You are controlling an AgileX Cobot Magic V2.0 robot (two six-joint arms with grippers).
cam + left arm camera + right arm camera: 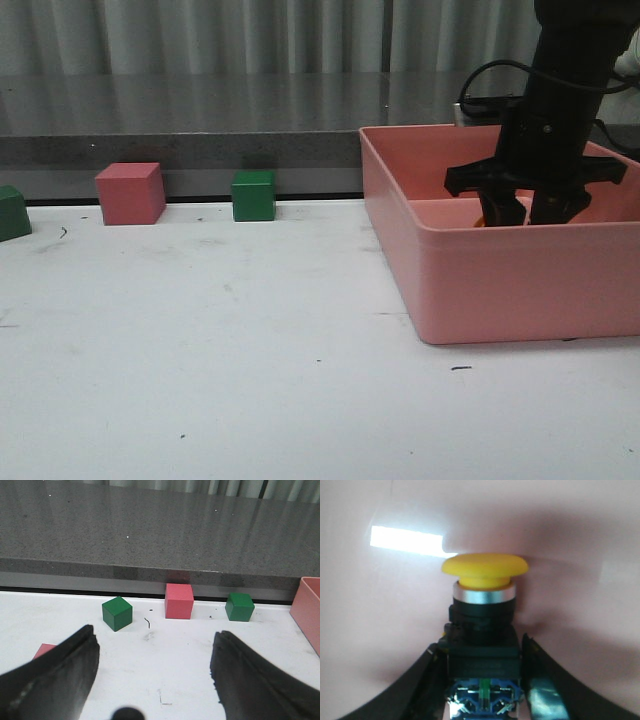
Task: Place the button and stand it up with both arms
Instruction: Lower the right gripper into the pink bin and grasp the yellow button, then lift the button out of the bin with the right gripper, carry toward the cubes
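The right black claw gripper is down inside the big pink plastic box. Its two fingers press on the black body of the small button with the yellow mushroom cap, one on each side. The blue and green bits at the button's bottom sit between the fingers. In the front view the button is mostly hidden behind the box wall.

The fingers only hold the lower part of the body, so I think the button could tip or slip out when it is lifted. It could also bump the box wall on the way out.

The left black claw gripper is partly open and holds nothing. It hangs over the white desk, far from the box. Past it sit two green cubes and a pink cube.
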